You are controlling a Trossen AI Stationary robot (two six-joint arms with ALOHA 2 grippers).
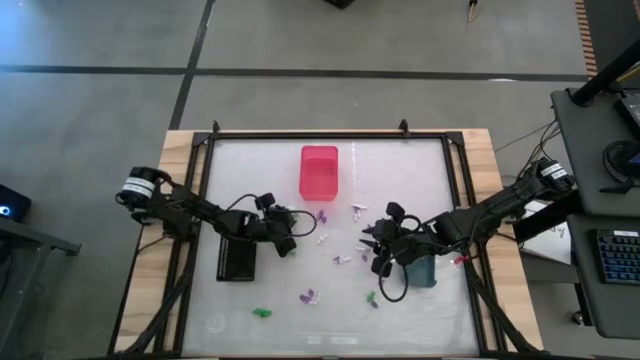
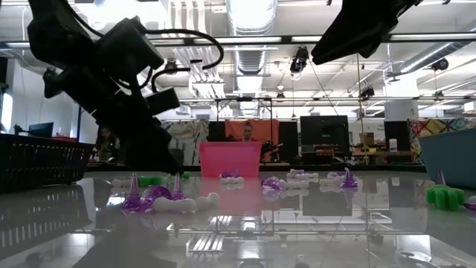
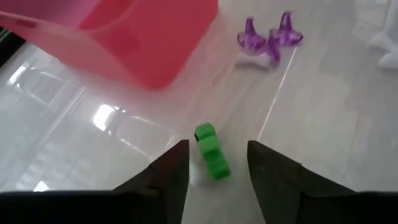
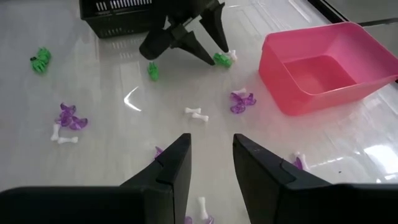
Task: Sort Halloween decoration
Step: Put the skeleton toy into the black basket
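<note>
The Halloween decoration is a scatter of tiny green, purple and white pieces lying on the glossy white table (image 1: 430, 160). One green piece (image 3: 211, 152) lies flat on the table between the fingertips of my left gripper (image 3: 217, 144), which is open, low over the table and slanting down, near the pink bin (image 3: 137, 37). A gap shows on each side of the piece. The right wrist view shows the same green piece (image 4: 222, 59) at the left gripper's tips (image 4: 208, 43). My right gripper (image 4: 211, 138) hangs open higher up, with nothing between its fingers.
A black basket (image 1: 236, 258) stands by the left arm and a grey-blue container (image 1: 420, 270) under the right arm. Purple pieces (image 3: 267, 40), white pieces (image 4: 194, 113) and more green ones (image 4: 40, 60) lie around the table's middle and near edge.
</note>
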